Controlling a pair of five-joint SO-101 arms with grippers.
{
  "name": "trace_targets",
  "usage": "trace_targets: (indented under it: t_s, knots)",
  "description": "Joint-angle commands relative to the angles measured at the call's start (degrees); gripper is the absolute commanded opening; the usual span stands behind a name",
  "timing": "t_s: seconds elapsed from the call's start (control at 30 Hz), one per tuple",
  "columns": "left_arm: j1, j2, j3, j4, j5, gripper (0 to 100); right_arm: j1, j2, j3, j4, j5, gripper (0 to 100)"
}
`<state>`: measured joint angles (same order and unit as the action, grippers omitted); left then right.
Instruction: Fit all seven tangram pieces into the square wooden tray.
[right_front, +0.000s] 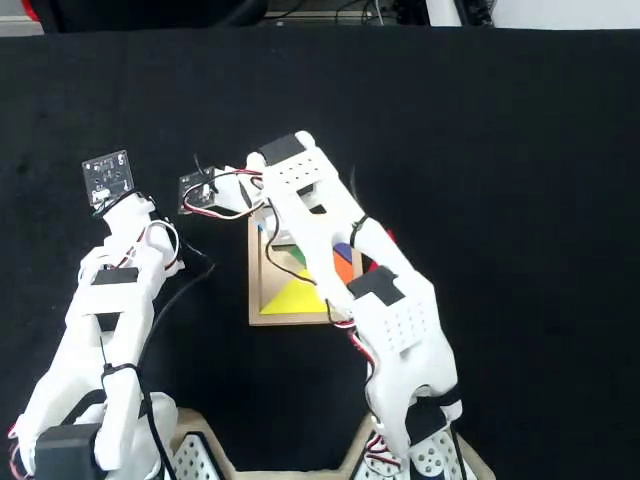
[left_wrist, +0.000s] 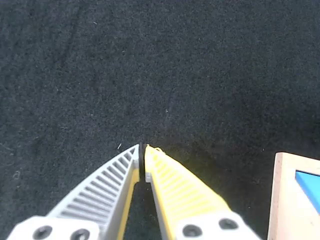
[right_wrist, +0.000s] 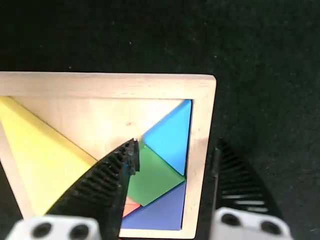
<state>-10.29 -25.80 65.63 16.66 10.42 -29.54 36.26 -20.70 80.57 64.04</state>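
The square wooden tray (right_front: 256, 300) lies at the table's middle, partly under the right arm. In it I see a yellow triangle (right_wrist: 40, 155), a light blue triangle (right_wrist: 170, 137), a green piece (right_wrist: 152, 177), a dark blue piece (right_wrist: 162, 212) and a sliver of a red-orange piece (right_wrist: 129, 207). Part of the tray floor (right_wrist: 100, 122) is bare wood. My right gripper (right_wrist: 175, 152) is open over the tray's corner, one finger above the green piece, the other outside the rim. My left gripper (left_wrist: 141, 148) is shut and empty over black cloth, left of the tray (left_wrist: 287, 200).
Black cloth covers the whole table. A bit of red (right_front: 387, 238) shows beside the right arm at the tray's right side; what it is I cannot tell. The left arm (right_front: 110, 290) stands left of the tray.
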Motion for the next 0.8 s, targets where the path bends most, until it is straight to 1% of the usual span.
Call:
trace_targets:
  t_s: [0.0, 0.1, 0.23, 0.33, 0.43, 0.6, 0.67, 0.77]
  knots:
    - [0.7, -1.8, -0.1, -1.1, -0.4, 3, -0.3, -1.7, -3.8, 0.5, -0.6, 23.4]
    - [0.7, -1.8, -0.1, -1.1, -0.4, 3, 1.8, -6.5, -6.5, 5.9, -0.6, 22.9]
    - [0.7, -1.8, -0.1, -1.1, -0.4, 3, 1.8, -15.7, -7.3, 13.9, -0.6, 13.9]
    - [0.7, -1.8, -0.1, -1.1, -0.4, 3, 2.3, -21.8, -3.9, 16.2, -0.6, 9.8]
    - [0.7, -1.8, -0.1, -1.1, -0.4, 3, 5.6, -29.2, 1.9, 17.8, -0.5, 9.9]
    - [0.7, -1.8, -0.1, -1.1, -0.4, 3, 12.2, -46.7, 15.9, 16.6, -0.5, 9.7]
    - [0.7, -1.8, -0.1, -1.1, -0.4, 3, 15.3, -53.6, 24.4, 12.7, -2.0, 9.6]
    - [0.7, -1.8, -0.1, -1.0, -0.4, 3, 20.1, -61.2, 40.0, 1.8, -8.3, 9.6]
